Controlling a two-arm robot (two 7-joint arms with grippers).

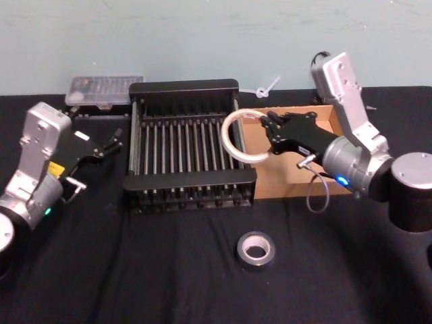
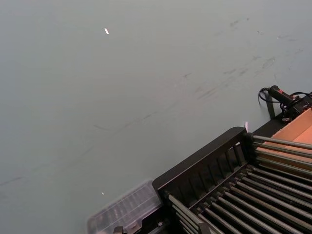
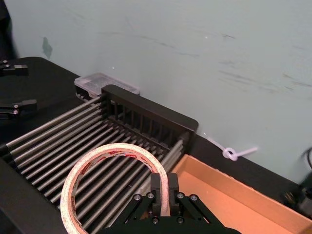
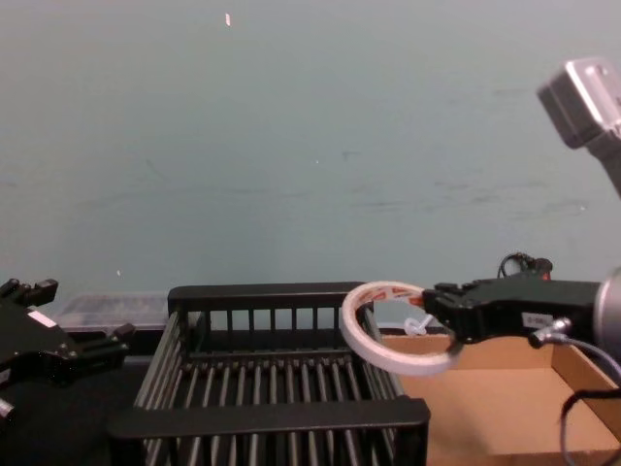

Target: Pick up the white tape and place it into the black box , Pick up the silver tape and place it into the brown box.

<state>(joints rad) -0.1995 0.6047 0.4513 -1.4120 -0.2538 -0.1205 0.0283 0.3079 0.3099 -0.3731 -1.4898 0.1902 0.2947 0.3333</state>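
So the right gripper point(image 1: 268, 128) has the white tape point(image 1: 239, 138) pinched by its rim, fingers point(image 3: 164, 191) clamped on either side of the ring wall. The roll is up in the air, tilted, hanging over the right edge of the black box point(image 1: 189, 194), right where the crate meets the brown box point(image 1: 287, 181). From the chest view it's clearly above the crate's rim and not touching the bars. You can see the red print on the inner core from the wrist camera.

The silver tape point(image 1: 255, 251) is lying flat on the black table point(image 1: 155, 270), toward the near edge, in front of the gap between the two boxes and well apart from both.

The left gripper point(image 1: 113, 140) is hovering just beside the left wall of the black box, holding nothing, with its fingers spread apart. The arm looks parked to me.

Other stuff: a clear plastic case point(image 1: 104, 90) sits at the far edge of the table behind the crate's left corner, and a white zip tie point(image 1: 266, 88) lies behind the brown box near the wall. Can't really make out what's inside the plastic case, too blurry.
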